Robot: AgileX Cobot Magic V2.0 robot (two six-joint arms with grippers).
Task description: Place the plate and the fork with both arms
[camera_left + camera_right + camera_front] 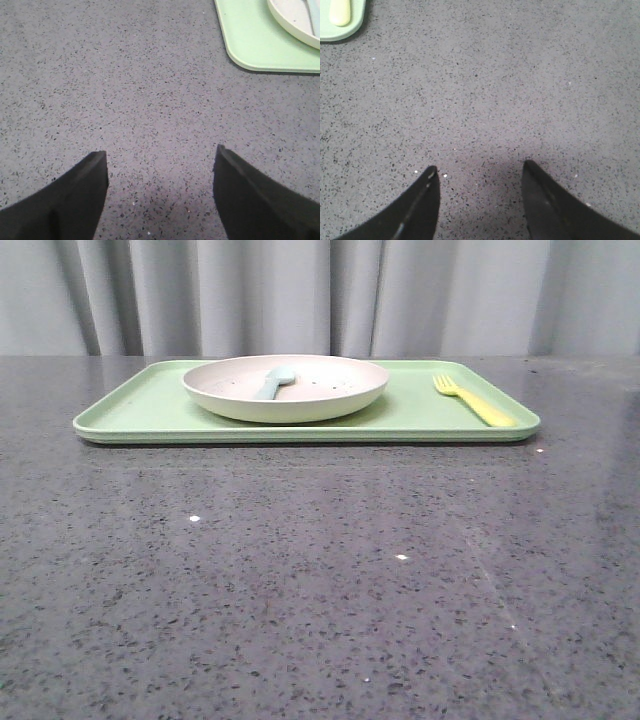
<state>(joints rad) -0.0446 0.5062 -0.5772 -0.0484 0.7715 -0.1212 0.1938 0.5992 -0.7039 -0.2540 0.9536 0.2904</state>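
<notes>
Here the cream plate [286,388] is sitting on the light-green tray [140,412], cradling a pale blue spoon [275,382], and the yellow fork [474,400] is lying near the tray's right end. Both the left claw [160,172] and the right claw [480,177] are hanging partly open and empty over the grey speckled table [300,580].

Matte black, tapered pincer fingers [75,200], the right pair [415,210] perhaps faintly grooved.
</notes>
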